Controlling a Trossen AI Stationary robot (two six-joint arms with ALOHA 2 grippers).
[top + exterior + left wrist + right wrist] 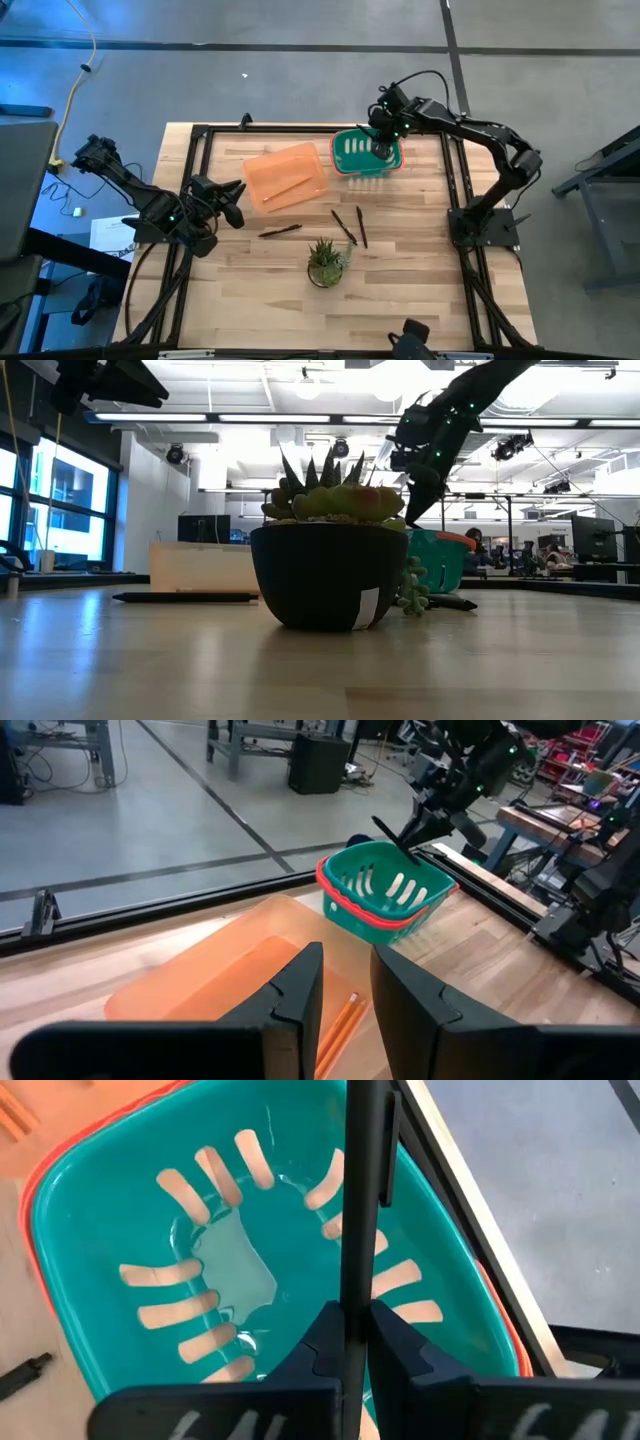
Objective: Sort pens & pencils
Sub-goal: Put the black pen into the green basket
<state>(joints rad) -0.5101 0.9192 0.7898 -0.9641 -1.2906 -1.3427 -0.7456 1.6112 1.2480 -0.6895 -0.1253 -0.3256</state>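
The right tool point(345, 1342), clamped on a pen point(358, 1200) held at a slant, hung directly over the teal basket point(345, 148) near the tabletop's far edge, while the left tool point(345, 995) waited part-open, empty

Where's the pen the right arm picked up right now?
The pen is clamped in the right gripper, hanging above the open teal basket at the table's far right side, next to the orange tray.

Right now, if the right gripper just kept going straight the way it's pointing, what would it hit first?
The right gripper, shut on a pen, points down into the green basket. The pen's tip would probably meet the basket's slotted bottom first, though depth is hard to judge.
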